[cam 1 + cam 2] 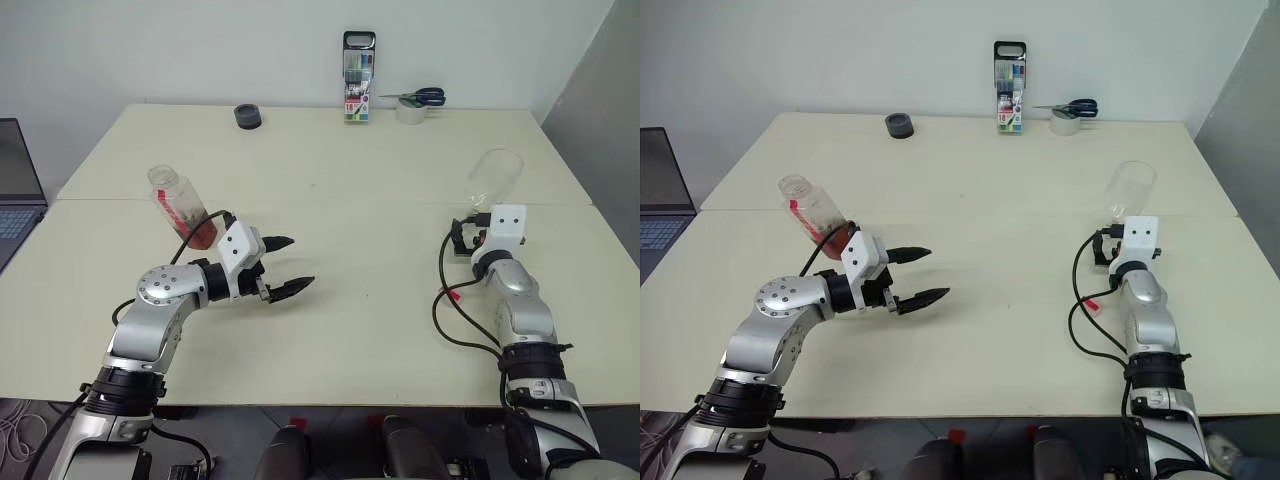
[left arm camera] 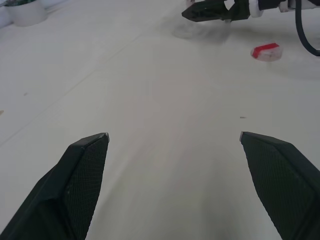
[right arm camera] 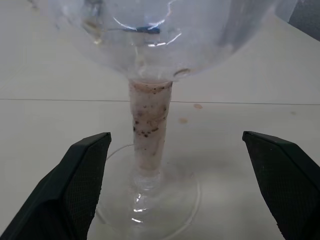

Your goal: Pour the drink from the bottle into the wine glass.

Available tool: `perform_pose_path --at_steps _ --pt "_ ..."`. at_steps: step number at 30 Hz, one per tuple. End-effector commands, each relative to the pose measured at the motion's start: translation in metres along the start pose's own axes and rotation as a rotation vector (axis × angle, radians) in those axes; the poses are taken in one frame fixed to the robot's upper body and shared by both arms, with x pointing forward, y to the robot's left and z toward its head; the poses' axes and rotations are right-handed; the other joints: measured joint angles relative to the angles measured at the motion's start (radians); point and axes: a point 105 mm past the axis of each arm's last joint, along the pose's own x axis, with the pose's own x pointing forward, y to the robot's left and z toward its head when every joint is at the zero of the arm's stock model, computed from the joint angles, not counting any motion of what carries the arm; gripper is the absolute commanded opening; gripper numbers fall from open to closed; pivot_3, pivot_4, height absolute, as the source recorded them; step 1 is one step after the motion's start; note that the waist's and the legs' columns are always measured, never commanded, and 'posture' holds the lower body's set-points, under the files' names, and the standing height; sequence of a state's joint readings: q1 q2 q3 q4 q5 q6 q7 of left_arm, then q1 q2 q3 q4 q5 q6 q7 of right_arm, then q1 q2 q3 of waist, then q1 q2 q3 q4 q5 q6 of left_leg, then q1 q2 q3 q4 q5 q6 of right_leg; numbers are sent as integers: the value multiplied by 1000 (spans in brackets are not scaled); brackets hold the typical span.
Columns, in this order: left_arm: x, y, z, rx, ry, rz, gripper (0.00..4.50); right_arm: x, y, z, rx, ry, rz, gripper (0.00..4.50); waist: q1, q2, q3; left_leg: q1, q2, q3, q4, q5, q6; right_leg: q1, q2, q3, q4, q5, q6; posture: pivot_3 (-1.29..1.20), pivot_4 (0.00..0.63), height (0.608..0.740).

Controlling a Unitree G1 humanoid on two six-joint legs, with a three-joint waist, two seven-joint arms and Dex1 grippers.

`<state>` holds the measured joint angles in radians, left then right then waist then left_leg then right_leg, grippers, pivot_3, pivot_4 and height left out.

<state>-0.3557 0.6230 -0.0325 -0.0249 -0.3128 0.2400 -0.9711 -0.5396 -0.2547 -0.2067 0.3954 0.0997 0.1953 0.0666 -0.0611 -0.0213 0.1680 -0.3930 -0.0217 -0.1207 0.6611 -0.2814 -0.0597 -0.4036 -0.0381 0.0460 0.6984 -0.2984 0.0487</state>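
The bottle (image 1: 180, 205) stands on the table at the left, mouth uncapped and facing up. A little reddish-brown drink (image 1: 203, 233) sits at its bottom. My left gripper (image 1: 300, 261) hovers just to the right of it, open and empty, pointing toward the table's middle. In the left wrist view its fingers (image 2: 85, 170) spread wide over bare tabletop. The wine glass (image 1: 495, 180) stands upright at the right. My right gripper (image 3: 176, 134) is open, one finger on each side of the stem (image 3: 148, 130), not touching it.
A small red cap (image 1: 452, 294) lies beside my right forearm. At the table's far edge stand a marker case (image 1: 359, 78), scissors on a tape roll (image 1: 413, 103) and a small black roll (image 1: 247, 116). A laptop (image 1: 15, 195) sits off the left side.
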Motion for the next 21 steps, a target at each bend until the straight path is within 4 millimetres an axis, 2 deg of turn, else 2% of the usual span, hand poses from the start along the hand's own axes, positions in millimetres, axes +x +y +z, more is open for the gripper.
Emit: perform_pose_path --at_steps 1,6,10,11,13,15,18,21 --pt "-3 3 7 9 -30 14 4500 5 -2 17 60 -75 23 3619 0 0 0 0 0 0 0 0 0 0 0 0 0 0 0 0 150 740" --pt "-4 5 8 10 -29 23 4500 10 7 18 90 -84 71 1832 -2 0 0 0 0 0 0 0 0 0 0 0 0 0 0 0 150 740" --pt "-6 5 8 10 -23 27 4500 11 25 22 90 -102 190 350 -4 1 1 0 0 0 0 0 0 0 0 0 0 0 0 0 150 740" --pt "-7 5 7 10 -20 29 4500 12 29 22 82 -101 213 111 -5 1 1 0 0 0 0 0 0 0 0 0 0 0 0 0 150 740" --pt "-11 7 6 6 -10 51 4500 14 44 26 49 -108 282 112 -8 1 1 0 0 0 0 0 0 0 0 0 0 0 0 0 150 740" --pt "-18 10 5 -11 -1 88 4500 11 69 34 10 -140 385 112 -15 2 1 0 0 0 0 0 0 0 0 0 0 0 0 0 150 740" --pt "-29 11 1 -47 23 122 4500 -1 116 43 -24 -186 563 112 -29 2 2 0 1 -1 0 0 0 -1 0 0 1 0 0 0 150 740" --pt "-40 16 -1 -58 38 185 4500 -19 165 44 -18 -199 731 112 -33 3 2 0 2 -3 -1 0 0 -1 1 0 1 0 0 0 150 740"
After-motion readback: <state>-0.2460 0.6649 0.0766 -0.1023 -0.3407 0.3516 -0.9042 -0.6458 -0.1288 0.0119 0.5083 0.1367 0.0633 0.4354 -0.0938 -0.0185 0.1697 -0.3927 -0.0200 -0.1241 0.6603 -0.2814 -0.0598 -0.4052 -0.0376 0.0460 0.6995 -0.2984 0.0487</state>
